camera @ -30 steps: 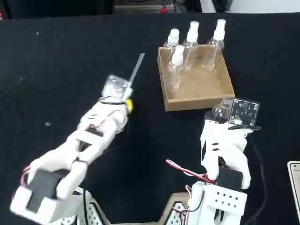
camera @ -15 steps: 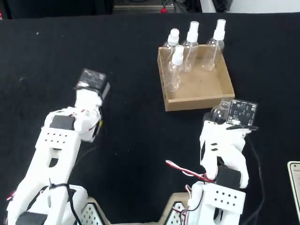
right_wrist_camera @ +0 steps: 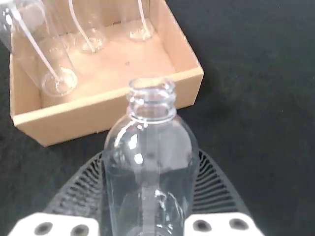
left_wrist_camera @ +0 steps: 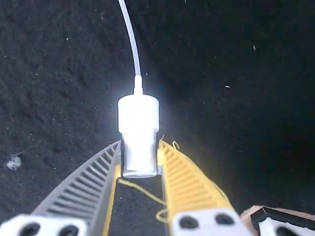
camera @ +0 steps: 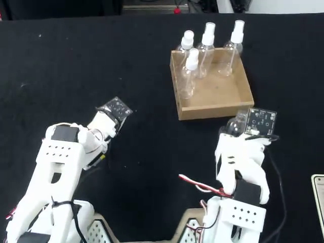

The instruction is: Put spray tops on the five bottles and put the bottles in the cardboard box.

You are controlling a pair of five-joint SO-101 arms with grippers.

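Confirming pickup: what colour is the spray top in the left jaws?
White spray top, best in left wrist view.

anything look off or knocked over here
Nothing stands out: the four capped bottles stand upright in the cardboard box, the right gripper holds the uncapped bottle, and the left gripper holds a spray top.

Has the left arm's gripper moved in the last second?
Yes. The left gripper has drawn back toward its base, farther from the cardboard box.
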